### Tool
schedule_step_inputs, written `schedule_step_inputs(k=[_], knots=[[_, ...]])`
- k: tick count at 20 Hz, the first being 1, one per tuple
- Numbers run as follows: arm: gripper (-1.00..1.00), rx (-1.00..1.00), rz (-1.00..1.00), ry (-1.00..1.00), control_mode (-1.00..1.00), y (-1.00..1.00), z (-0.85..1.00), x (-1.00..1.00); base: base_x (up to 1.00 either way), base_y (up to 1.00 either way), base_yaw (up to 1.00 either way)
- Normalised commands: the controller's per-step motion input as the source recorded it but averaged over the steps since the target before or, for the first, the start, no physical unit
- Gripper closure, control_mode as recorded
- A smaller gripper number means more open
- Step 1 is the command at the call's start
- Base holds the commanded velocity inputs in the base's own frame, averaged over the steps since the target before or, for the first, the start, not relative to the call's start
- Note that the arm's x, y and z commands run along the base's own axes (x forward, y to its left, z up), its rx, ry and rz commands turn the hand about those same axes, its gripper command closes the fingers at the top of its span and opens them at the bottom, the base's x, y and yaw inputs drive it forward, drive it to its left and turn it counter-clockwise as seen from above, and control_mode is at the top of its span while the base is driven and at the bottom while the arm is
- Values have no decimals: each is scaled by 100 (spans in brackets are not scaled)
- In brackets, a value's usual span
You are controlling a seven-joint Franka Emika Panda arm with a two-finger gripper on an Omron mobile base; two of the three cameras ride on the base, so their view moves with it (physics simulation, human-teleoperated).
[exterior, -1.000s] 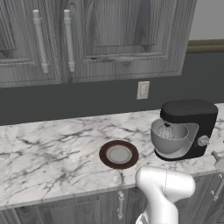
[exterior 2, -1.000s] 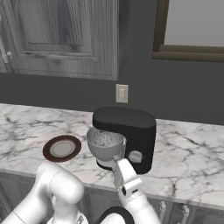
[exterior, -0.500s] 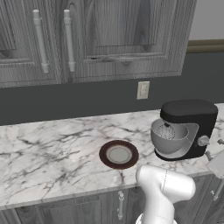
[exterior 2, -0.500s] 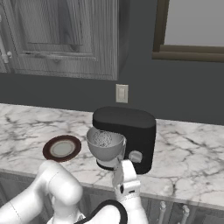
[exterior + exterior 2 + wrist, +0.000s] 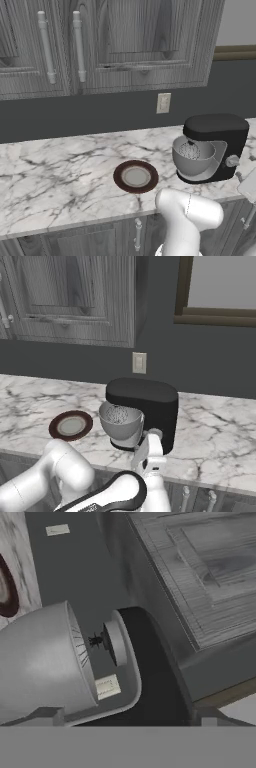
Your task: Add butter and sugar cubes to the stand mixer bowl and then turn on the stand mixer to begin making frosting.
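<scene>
Where the white-and-grey marbled worktop (image 5: 60,170) runs across the middle of the left base view, a glossy black stand mixer with a rounded head (image 5: 215,145) is seen at right of centre, and a deep round grey metal bowl (image 5: 192,159) is seated under its head with a wire whisk (image 5: 189,149) inside. A dark brown round plate with a grey centre (image 5: 135,176) is set just left of the bowl, apart from it. In the right base view the gripper (image 5: 151,443) is found at lower centre, just before the mixer's side, its jaws held wide with nothing between them. In the hand view the bowl is seen close at lower left.
</scene>
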Motion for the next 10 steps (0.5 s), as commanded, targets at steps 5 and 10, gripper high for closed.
schedule_step_inputs(k=[5, 10], knots=[[-100, 0, -4, 19, -100, -3, -17, 12, 0, 0, 0], [-100, 2, -6, 12, -100, 0, -15, 10, 0, 0, 0]])
